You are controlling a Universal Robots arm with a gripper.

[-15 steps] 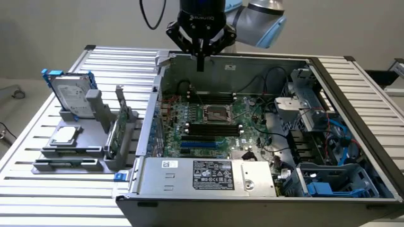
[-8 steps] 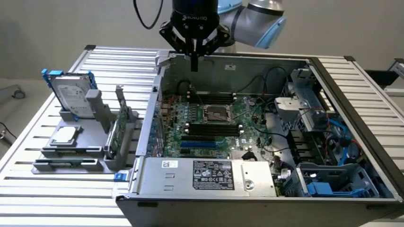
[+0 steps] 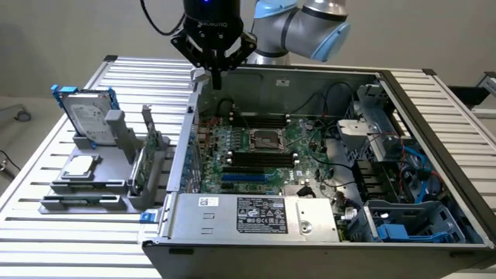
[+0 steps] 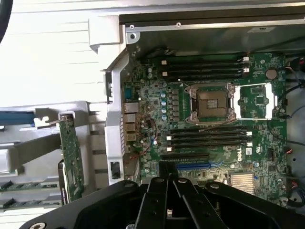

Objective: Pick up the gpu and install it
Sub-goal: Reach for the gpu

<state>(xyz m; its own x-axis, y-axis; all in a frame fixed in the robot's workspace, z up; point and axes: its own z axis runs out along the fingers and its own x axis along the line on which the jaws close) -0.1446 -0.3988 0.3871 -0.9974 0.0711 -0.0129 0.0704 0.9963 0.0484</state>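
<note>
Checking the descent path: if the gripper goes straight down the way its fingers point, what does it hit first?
Probably the motherboard inside the open case, near the expansion slots; depth is unclear. The gpu stands off to the side in its holder.

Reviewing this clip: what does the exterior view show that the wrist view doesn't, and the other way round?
The exterior view adds the hard drive in its blue frame, standing on the grey holder, the labelled power supply and the arm's blue joint. The wrist view adds the rear port block at the motherboard's edge. Both show the gpu upright in the holder outside the case, the CPU socket, and the shut claw, holding nothing, above the case.
</note>
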